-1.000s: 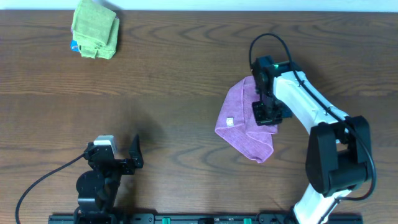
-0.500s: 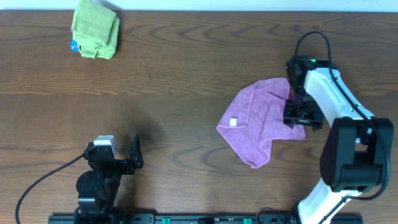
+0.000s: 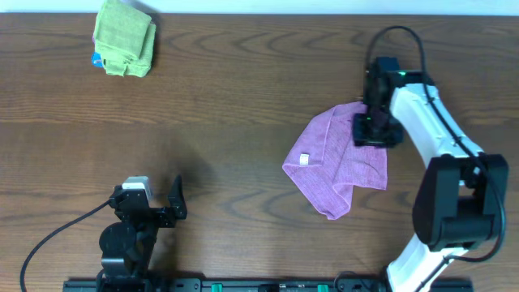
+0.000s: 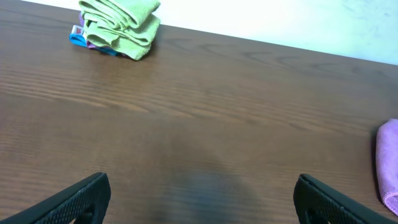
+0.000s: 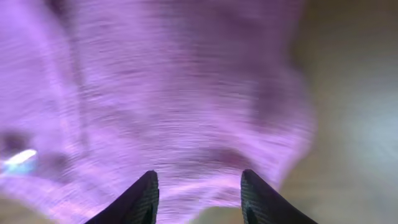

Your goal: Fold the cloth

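Wooden surface [image 3: 243,97]: purple cloth [image 3: 336,162] crumpled, no fold yet; right end effector [image 5: 198,186] parted over it, left end effector [image 4: 202,186] wide.

No legible txt anywhere. Purple cloth [image 3: 340,158], right side of table [image 3: 227,122], has a small white tag [image 3: 304,159] near its left edge; too small to read, blurred in wrist view. Blue piece [image 4: 78,38] under green cloth stack [image 3: 124,36] at far-left corner: no readable print. No nos., brands or signs.
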Motion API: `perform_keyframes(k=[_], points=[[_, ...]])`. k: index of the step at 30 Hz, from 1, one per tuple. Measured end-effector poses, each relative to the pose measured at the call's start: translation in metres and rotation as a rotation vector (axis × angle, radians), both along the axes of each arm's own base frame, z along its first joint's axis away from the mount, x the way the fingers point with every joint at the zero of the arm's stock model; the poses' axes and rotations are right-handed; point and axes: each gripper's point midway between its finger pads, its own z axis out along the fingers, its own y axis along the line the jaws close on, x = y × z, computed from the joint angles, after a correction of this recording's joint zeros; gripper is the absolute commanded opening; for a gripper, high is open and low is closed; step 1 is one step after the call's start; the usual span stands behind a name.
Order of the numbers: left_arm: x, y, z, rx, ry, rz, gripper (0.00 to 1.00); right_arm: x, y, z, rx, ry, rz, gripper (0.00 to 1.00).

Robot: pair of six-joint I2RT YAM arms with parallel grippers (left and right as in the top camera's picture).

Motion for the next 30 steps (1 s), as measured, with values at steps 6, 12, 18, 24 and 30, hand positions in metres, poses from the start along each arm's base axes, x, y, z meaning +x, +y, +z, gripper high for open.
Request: perform_keyframes(k=[6,12,18,24,30], points=[[0.000,0.000,0.000,0.000,0.000,0.000,0.95,-0.005,0.058,0.002,0.151,-0.011,0.251,0.38],[0.000,0.000,0.000,0.000,0.000,0.000,0.95,-0.010,0.095,0.004,0.237,-0.032,0.381,0.37],[0.000,0.000,0.000,0.000,0.000,0.000,0.95,-0.026,0.105,-0.006,0.280,0.016,0.400,0.35],[0.000,0.000,0.000,0.000,0.000,0.000,0.95,-0.043,0.101,-0.017,0.278,0.083,0.379,0.45],[0.000,0.000,0.000,0.000,0.000,0.000,0.95,-0.050,0.094,-0.021,0.241,0.116,0.358,0.44]])
